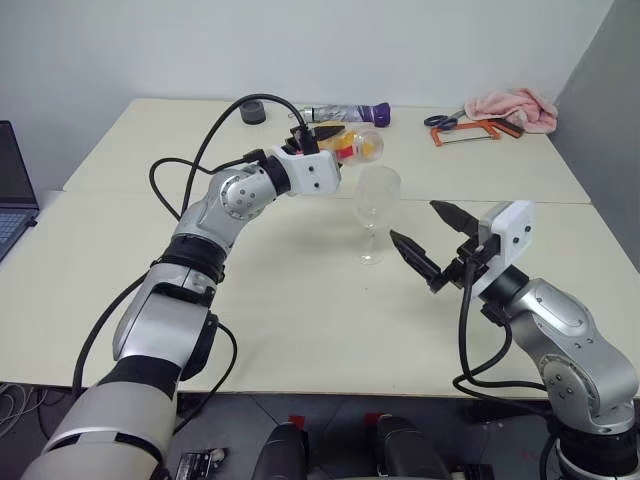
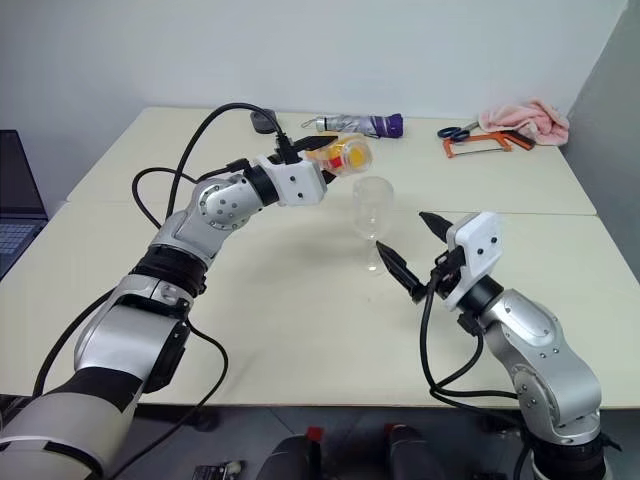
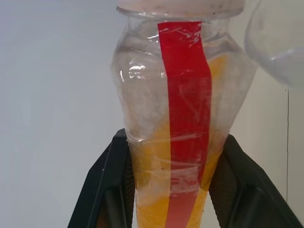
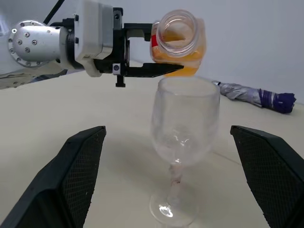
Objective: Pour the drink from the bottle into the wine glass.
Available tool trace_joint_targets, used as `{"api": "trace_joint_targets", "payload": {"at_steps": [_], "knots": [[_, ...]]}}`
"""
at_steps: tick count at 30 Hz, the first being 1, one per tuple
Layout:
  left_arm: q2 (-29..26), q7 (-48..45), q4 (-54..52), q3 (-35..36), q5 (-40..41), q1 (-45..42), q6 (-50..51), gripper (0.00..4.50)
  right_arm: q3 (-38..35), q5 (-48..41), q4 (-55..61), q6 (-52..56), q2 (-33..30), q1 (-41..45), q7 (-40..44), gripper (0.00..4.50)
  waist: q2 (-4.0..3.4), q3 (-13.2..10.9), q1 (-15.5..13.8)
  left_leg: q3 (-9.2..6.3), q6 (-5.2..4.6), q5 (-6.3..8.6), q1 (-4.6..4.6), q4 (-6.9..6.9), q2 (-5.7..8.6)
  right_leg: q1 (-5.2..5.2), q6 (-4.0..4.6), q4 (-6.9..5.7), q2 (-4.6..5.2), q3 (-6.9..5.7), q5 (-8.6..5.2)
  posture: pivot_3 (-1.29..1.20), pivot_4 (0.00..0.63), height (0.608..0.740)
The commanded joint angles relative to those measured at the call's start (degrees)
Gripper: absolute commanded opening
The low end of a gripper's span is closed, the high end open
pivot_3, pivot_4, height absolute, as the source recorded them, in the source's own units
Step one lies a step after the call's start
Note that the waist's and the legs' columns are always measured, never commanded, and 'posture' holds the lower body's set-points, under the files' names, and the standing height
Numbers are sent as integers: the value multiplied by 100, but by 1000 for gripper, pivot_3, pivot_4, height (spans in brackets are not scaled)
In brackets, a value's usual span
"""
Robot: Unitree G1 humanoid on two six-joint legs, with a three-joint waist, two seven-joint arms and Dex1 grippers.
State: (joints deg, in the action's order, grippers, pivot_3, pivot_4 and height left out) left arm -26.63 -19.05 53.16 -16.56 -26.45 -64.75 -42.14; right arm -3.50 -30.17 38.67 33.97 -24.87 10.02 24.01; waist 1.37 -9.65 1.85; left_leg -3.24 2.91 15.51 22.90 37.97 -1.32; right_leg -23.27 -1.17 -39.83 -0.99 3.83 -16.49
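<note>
My left gripper (image 1: 335, 141) is shut on the bottle (image 1: 361, 145), a small clear bottle with a red label strip (image 3: 187, 109). The bottle lies tipped on its side, and its uncapped mouth (image 4: 176, 29) hangs just above the rim of the wine glass (image 1: 376, 198). The orange drink (image 4: 194, 56) pools along the bottle's lower side. The wine glass stands upright on the table, and I see no liquid in its bowl. My right gripper (image 1: 414, 221) is open, high over the table, just right of the glass and not touching it.
At the table's far edge lie a folded grey-and-purple umbrella (image 1: 345, 113), a dark round object (image 1: 253, 110), scissors (image 1: 441, 120), an orange-framed tool (image 1: 470, 132) and a pink cloth (image 1: 516, 105). A laptop (image 1: 12, 190) sits off to the left.
</note>
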Motion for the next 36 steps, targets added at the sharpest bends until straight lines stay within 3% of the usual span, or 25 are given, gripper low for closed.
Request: {"api": "trace_joint_targets", "payload": {"at_steps": [1,15,36], "knots": [[-118,431,70,-61,-247,-426,-281,1689,-345,-310,327,-32,-141,-33,125,4500,1,-1,-4,-1,0,0,0,1,1,0,0,-1,0,-1,0,0,150,740],[-258,1449,509,-477,-1060,-928,-543,1689,-494,-456,486,46,-304,-286,-45,4500,3,-2,-2,1,0,0,0,0,2,0,-1,-2,1,0,0,0,150,740],[-240,2174,925,-857,-1552,-1299,-500,1689,-432,-476,607,-30,-239,-540,-118,4500,4,-2,-4,2,1,0,-1,1,4,0,-1,-4,3,0,0,0,150,740]]}}
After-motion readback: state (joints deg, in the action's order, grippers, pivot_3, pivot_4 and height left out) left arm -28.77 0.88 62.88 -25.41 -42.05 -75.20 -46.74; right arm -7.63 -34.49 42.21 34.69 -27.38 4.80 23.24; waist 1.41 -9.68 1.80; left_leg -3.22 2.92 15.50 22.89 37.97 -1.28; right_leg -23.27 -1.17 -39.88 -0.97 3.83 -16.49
